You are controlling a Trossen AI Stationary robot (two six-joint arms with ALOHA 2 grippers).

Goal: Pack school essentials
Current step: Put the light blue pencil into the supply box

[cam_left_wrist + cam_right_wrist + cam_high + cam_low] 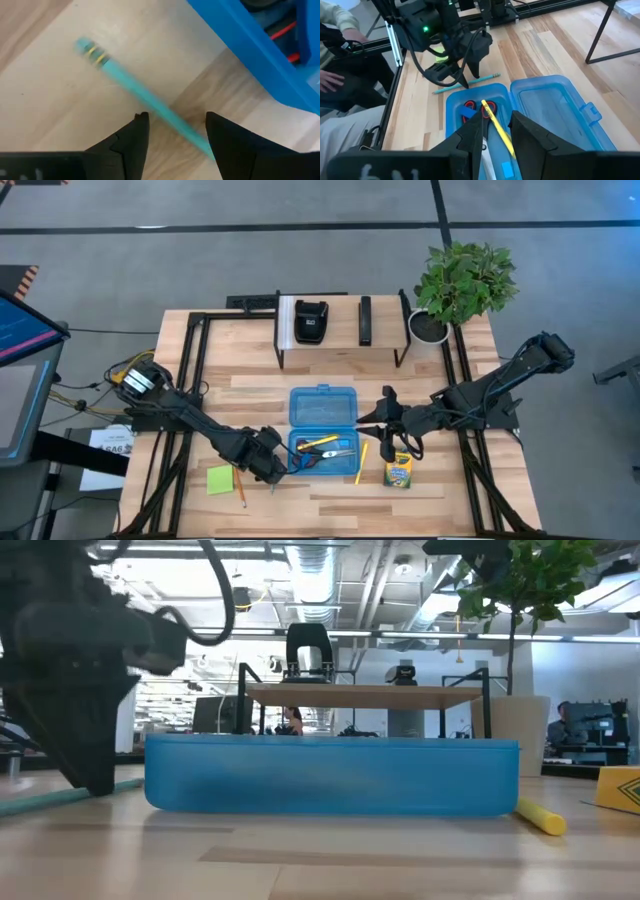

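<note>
- Pale wooden bench (330,375) on a grey floor, with a dark metal rack (340,330) and a potted plant (460,285) along its far edge.
- Translucent blue case (323,430) lying open at mid-bench, lid flat on the rack side; landmark for all below.
- Inside the case tray: red-handled scissors (470,107), yellow pencil (497,127), blue eraser (506,169).
- Just beyond the case's left wall: teal pencil (140,92) flat on the bench, close to the wall.
- Left gripper (175,132) low over that teal pencil, jaws parted and astride it, one finger on each side, not clamped.
- Farther left of the case: green sticky-note pad (220,480) with an orange pencil (240,490) beside it.
- Right of the case: another yellow pencil (361,463) loose on the bench, then the crayon box (399,471).
- Right gripper (492,132) above the case tray, jaws narrowly apart, holding nothing.
- Seated person's sleeve and hand (335,80) beyond the bench edge in the right wrist view.
</note>
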